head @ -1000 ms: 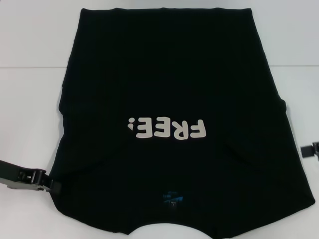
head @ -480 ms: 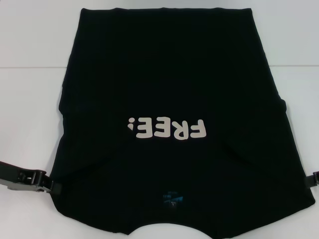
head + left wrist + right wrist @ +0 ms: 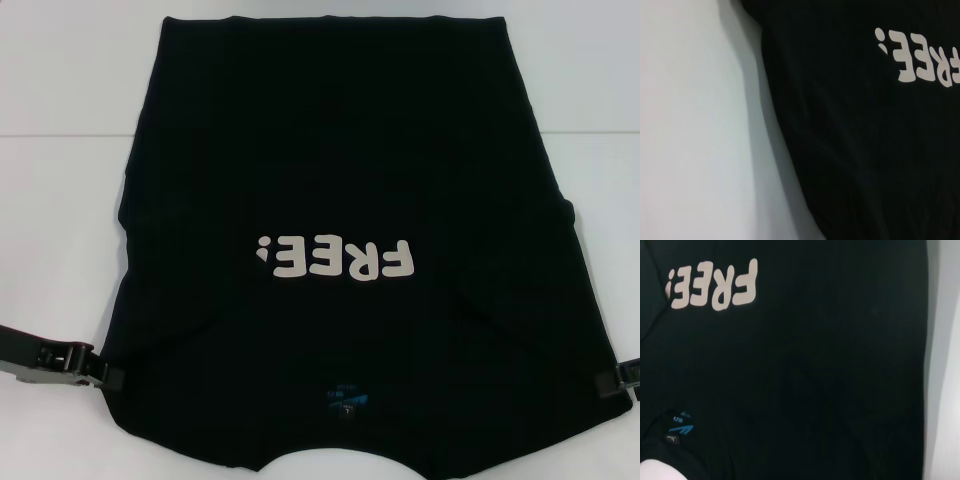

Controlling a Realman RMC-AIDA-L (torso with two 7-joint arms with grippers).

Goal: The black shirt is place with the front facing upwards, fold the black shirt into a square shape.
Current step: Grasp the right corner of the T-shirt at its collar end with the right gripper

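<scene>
As laid flat, black shirt (image 3: 340,200) lengthwise, collar toward robot, hem far.

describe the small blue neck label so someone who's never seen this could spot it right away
On the white table, the large black fabric t-shirt lies face up, collar nearest the robot. Below the cream "FREE!" lettering, just inside the neckline, sits the small blue neck label. It is the only blue thing on the shirt.
</scene>
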